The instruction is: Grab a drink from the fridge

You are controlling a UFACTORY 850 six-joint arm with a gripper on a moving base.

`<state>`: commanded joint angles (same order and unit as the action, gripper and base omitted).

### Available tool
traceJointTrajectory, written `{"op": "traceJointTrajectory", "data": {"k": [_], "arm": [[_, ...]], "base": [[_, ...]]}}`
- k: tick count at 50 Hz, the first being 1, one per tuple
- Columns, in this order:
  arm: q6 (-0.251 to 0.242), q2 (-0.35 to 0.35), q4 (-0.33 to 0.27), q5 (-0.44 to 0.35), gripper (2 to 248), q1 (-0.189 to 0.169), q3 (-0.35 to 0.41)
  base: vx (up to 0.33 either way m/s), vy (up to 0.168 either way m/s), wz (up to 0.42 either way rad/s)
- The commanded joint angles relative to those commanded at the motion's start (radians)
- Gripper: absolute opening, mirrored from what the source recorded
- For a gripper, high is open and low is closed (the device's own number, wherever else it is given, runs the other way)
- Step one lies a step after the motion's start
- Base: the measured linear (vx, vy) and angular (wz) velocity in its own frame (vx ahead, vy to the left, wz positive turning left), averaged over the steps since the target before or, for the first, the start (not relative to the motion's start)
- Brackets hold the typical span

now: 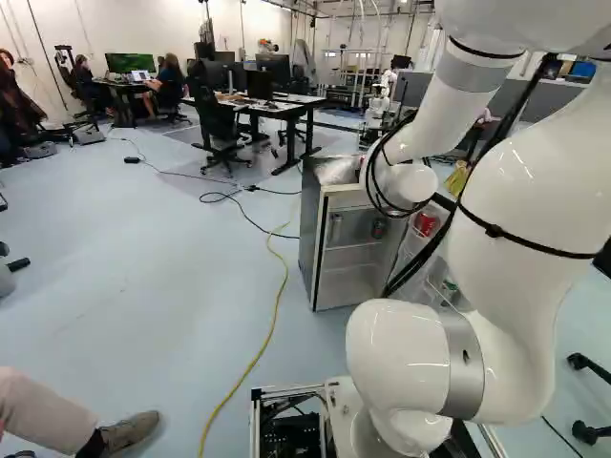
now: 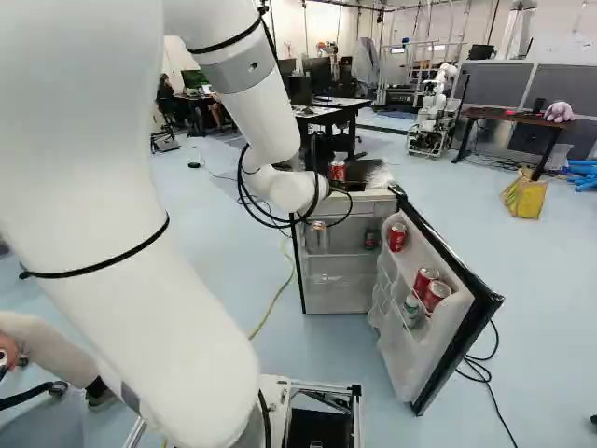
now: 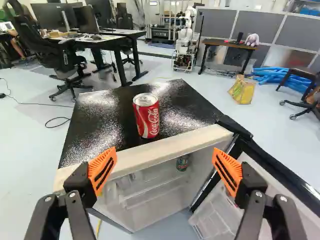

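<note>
The tool has its orange pads standing wide apart, with nothing between them, at the front of the fridge. Ahead of it, upright on the fridge's black top and near the front edge, stands a red can. That is the nearest drink, though the wording could equally mean one from inside.

A can like this should be fairly light even when full, smooth and stiff if sealed, but thin-walled: slippery if damp, and easily dented by a hard squeeze. The best hold is probably level across both sides at mid-height, clear of the rim.

The fridge door hangs open at the fridge's right side in the right base view. Its racks hold an upper red can, two lower red cans and a green-and-white can. Within the fridge's main compartment are a silvery can and a dark can.
</note>
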<state>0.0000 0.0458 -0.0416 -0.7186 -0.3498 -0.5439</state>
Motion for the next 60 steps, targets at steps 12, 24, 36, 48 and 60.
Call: {"op": "traceJointTrajectory", "data": {"k": [12, 24, 36, 48, 60], "arm": [[0.0, -0.043, 0.01, 0.033, 247, -0.043, 0.015], [0.0, -0.07, 0.036, 0.103, 247, -0.086, 0.013], [0.0, -0.087, 0.081, 0.19, 247, -0.127, 0.0], [0.0, -0.097, 0.134, 0.28, 247, -0.167, -0.019], [0.0, -0.106, 0.184, 0.369, 247, -0.206, -0.04]], "base": [[0.0, 0.0, 0.0], [0.0, 0.0, 0.0], [0.0, 0.0, 0.0], [0.0, 0.0, 0.0], [0.0, 0.0, 0.0]]}}
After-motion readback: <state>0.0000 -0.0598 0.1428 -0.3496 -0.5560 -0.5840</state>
